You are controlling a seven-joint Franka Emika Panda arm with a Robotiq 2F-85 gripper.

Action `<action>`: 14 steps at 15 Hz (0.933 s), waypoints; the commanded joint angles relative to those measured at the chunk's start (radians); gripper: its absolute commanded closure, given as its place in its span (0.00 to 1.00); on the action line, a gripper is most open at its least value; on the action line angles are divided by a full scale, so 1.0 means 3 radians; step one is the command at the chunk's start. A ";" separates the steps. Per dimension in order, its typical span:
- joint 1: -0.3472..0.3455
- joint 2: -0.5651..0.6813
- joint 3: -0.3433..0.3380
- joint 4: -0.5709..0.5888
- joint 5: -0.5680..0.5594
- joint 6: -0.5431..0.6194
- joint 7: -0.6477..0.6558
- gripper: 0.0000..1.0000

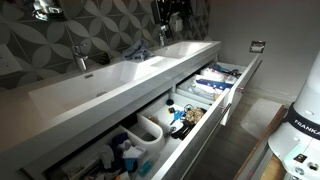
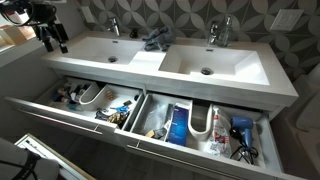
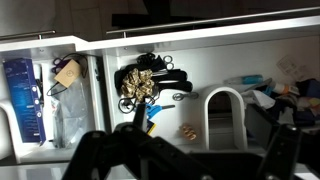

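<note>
I see a cloth [image 2: 153, 41] on the counter [image 2: 150, 58] between two basins [image 2: 95, 48], a faucet [image 2: 114, 27] behind each, two open drawers [image 2: 60, 121] side by side below, my gripper [image 2: 52, 38] above one counter end, a cord tangle [image 3: 140, 82] in a drawer compartment beside a cut-out wall [image 3: 226, 100].

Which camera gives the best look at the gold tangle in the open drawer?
The wrist view: the gold tangle sits mid-frame, seen from above beside the white cutout. Both exterior views show it smaller, in less detail.
</note>
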 commanded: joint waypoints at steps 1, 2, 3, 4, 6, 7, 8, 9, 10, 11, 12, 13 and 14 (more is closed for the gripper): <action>0.0130 -0.0288 0.0062 -0.0048 -0.0124 0.0025 0.0008 0.00; 0.0175 -0.0406 0.0109 -0.0073 -0.0168 0.0037 0.0024 0.00; 0.0207 -0.0490 0.0152 -0.0080 -0.0218 0.0039 0.0043 0.00; 0.0237 -0.0574 0.0196 -0.0078 -0.0277 0.0041 0.0063 0.00; 0.0267 -0.0757 0.0309 -0.0073 -0.0447 0.0044 0.0160 0.00; 0.0272 -0.0838 0.0353 -0.0072 -0.0538 0.0065 0.0197 0.00; 0.0273 -0.0929 0.0392 -0.0083 -0.0630 0.0084 0.0237 0.00; 0.0267 -0.1009 0.0424 -0.0091 -0.0726 0.0116 0.0261 0.00; 0.0248 -0.1090 0.0450 -0.0090 -0.0819 0.0141 0.0301 0.00; 0.0229 -0.1159 0.0469 -0.0091 -0.0910 0.0188 0.0342 0.00; 0.0206 -0.1217 0.0486 -0.0086 -0.1003 0.0232 0.0395 0.00; 0.0179 -0.1257 0.0503 -0.0074 -0.1102 0.0290 0.0443 0.00; 0.0152 -0.1292 0.0519 -0.0074 -0.1195 0.0368 0.0499 0.00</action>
